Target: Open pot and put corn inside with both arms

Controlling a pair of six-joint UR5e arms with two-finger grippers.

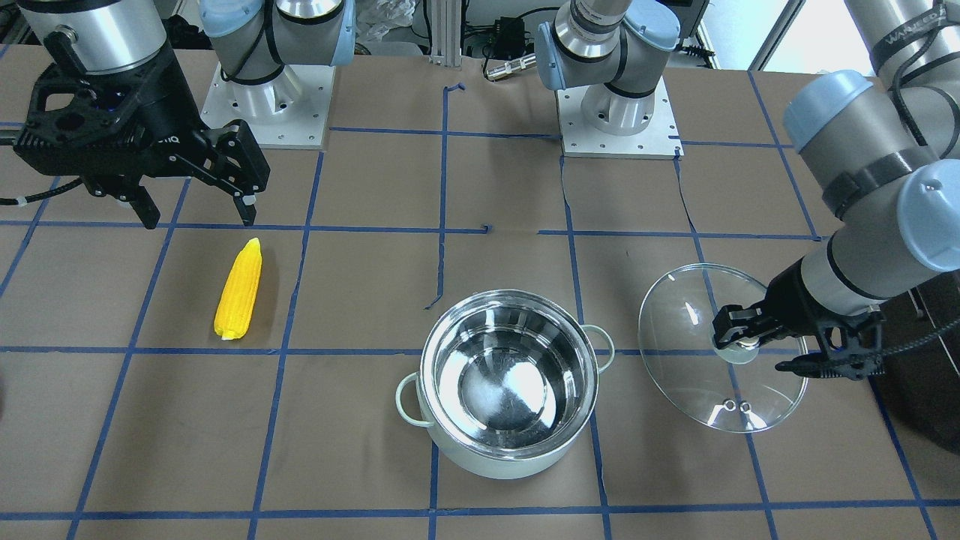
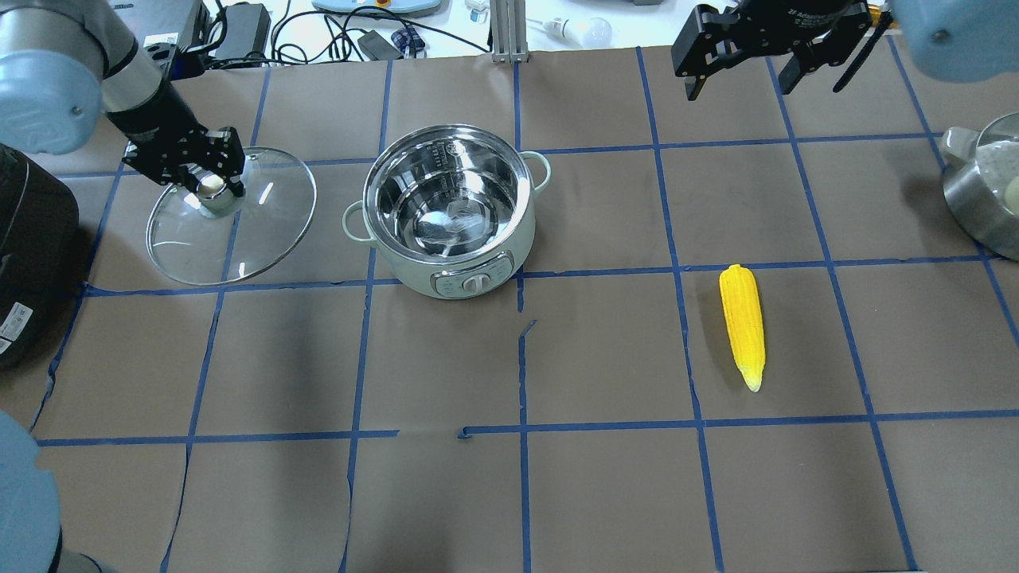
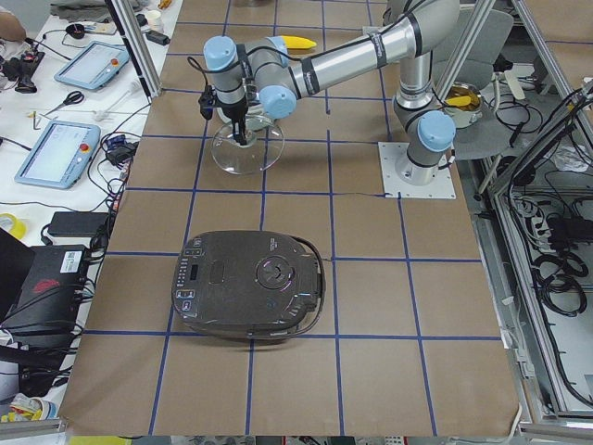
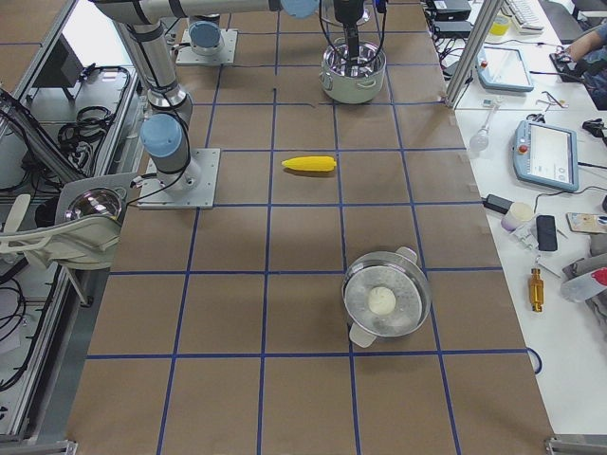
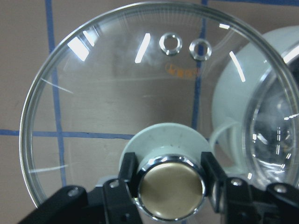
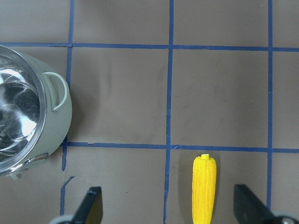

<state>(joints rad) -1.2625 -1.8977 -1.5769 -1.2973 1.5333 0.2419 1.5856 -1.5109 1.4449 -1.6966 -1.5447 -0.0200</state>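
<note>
The mint-green pot (image 1: 495, 461) stands open near the table's middle, its steel inside empty; it also shows in the overhead view (image 2: 446, 274). My left gripper (image 1: 739, 337) is shut on the beige knob (image 5: 170, 186) of the glass lid (image 2: 263, 231), which it holds tilted beside the pot. The yellow corn (image 2: 742, 326) lies flat on the table, well away from the pot. My right gripper (image 1: 196, 216) is open and empty, hovering high near the corn (image 6: 204, 189), which lies between its fingers in the wrist view.
A large black appliance (image 2: 32, 255) sits at the table's left end, close to my left arm. A steel pot (image 2: 983, 199) with a white ball inside stands at the right end. Blue tape lines grid the brown table.
</note>
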